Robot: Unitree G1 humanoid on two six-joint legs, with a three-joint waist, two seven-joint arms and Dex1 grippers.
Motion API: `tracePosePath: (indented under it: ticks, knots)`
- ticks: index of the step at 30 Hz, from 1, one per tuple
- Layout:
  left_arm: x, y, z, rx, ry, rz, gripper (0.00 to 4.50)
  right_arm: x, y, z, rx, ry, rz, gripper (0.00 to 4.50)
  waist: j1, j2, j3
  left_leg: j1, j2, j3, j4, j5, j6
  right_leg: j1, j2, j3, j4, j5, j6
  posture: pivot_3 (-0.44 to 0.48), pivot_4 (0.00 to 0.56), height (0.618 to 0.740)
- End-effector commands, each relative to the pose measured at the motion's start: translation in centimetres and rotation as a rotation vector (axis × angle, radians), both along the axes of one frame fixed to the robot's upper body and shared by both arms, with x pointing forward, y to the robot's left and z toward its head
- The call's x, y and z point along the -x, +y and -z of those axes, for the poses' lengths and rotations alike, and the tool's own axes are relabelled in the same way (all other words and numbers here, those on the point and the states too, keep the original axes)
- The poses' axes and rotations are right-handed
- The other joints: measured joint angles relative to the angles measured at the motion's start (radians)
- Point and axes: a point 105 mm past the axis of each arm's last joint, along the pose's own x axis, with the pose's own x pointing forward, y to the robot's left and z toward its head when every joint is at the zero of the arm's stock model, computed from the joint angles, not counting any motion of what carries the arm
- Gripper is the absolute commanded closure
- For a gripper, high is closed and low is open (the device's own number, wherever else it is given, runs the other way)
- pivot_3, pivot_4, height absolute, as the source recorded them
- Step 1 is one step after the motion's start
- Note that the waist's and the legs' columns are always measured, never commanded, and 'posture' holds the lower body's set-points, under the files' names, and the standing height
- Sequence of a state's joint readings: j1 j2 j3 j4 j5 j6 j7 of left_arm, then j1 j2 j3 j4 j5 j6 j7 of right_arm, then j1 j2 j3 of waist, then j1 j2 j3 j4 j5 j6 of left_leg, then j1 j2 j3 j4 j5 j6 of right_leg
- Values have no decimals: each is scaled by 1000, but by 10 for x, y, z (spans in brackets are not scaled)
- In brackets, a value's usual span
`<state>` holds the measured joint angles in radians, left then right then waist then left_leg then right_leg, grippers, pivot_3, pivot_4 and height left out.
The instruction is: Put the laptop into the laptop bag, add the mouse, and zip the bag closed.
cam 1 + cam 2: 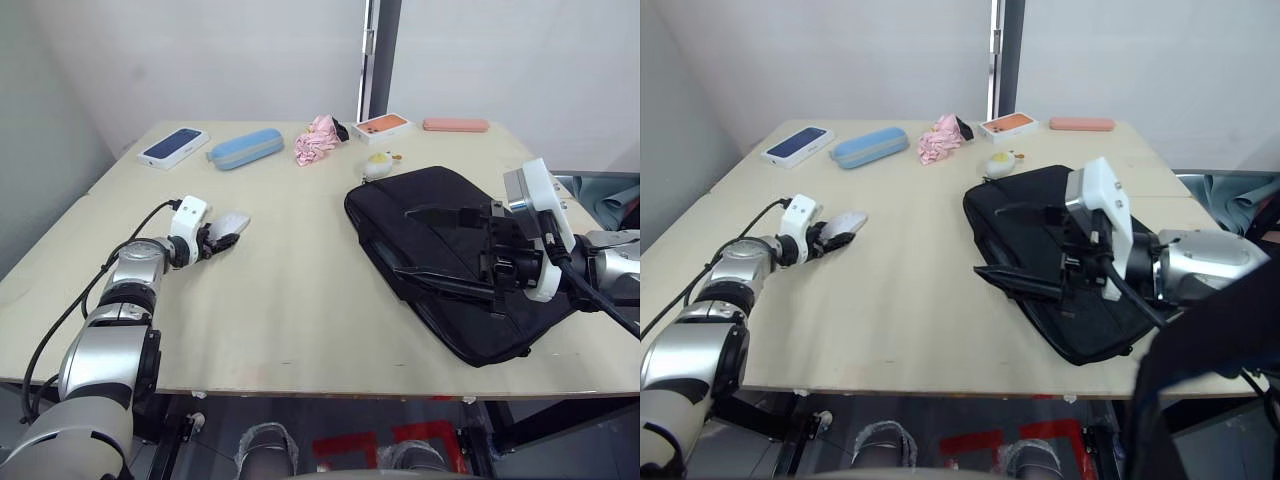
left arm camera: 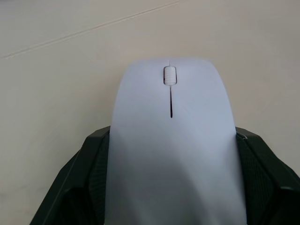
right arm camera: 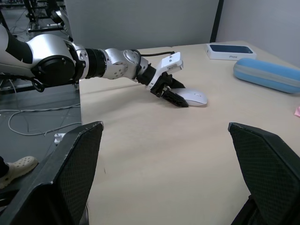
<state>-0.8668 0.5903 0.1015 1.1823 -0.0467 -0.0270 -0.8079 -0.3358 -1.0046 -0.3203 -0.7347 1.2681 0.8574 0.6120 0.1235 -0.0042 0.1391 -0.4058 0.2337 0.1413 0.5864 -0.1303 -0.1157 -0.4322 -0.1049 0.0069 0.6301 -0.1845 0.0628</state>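
Left gripper (image 1: 222,240) clamped on small glossy white oval mouse (image 2: 172,140) at table's left; right gripper (image 3: 164,173) spread wide over black fabric laptop bag (image 1: 440,250); may slip if lifted fast.

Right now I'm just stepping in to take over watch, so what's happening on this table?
The robot's left pincer has its two fingers on either side of the white mouse, which lies on the table. Its right pincer is open over the black laptop bag, which lies flat on the table's right side. The mouse is not yet in the bag.
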Motion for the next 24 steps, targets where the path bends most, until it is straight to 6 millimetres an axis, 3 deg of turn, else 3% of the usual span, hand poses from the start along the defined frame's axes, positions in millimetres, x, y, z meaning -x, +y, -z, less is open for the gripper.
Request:
tracePosePath:
  ticks: [1, 4, 8, 10, 13, 15, 18, 24]
  knots:
    - [-4, 3, -20, -42, -65, 24, 1627, 2, 0, -8, -6, -40, -9, 0, 0, 0, 0, 0, 0, 0, 0, 0, 0, 0, 0, 0, 0, 0, 0, 0, 150, 740]
    - [-4, -7, -34, -62, -97, 123, 1628, 1, 0, -4, 7, -25, -2, 0, 0, 0, 0, 0, 0, 0, 0, 0, 0, 0, 0, 0, 0, 0, 0, 0, 150, 740]
    - [16, -32, -44, -178, -84, 446, 1628, -7, 0, 1, 10, 9, 42, 0, 1, 0, 0, 0, 0, 0, -1, 0, 0, 0, 0, 0, -1, 0, 0, 0, 150, 740]
    - [31, -41, -47, -276, -91, 611, 1628, -16, 5, 9, 14, 31, 88, 0, -3, 0, 0, 0, 0, 1, -2, 0, 0, -1, 0, 0, -1, 0, 0, 0, 150, 740]
    - [47, -65, -61, -256, -135, 797, 1628, -42, 12, 24, 15, 67, 223, 0, -10, 0, 0, 1, 0, 2, -6, 0, -2, -1, 0, 1, -2, 0, 0, 0, 150, 740]
    - [51, -80, -71, -224, -162, 855, 1628, -61, 13, 36, 25, 107, 331, 0, -14, 1, 0, 1, 0, 2, -6, 1, -3, -3, 0, 1, -1, 0, 0, 0, 150, 740]
    - [60, -107, -83, -183, -180, 945, 1628, -99, 1, 74, 156, 160, 582, 0, -16, 1, 1, 0, 0, 1, -6, 1, -3, -3, 0, 0, -1, 0, 0, 0, 150, 740]
    - [66, -130, -75, -213, -152, 1011, 1628, -120, -13, 116, 419, 119, 745, 0, -20, 1, 1, -1, -1, 2, -10, 2, -6, -3, 0, 0, -4, -1, 1, 0, 150, 740]
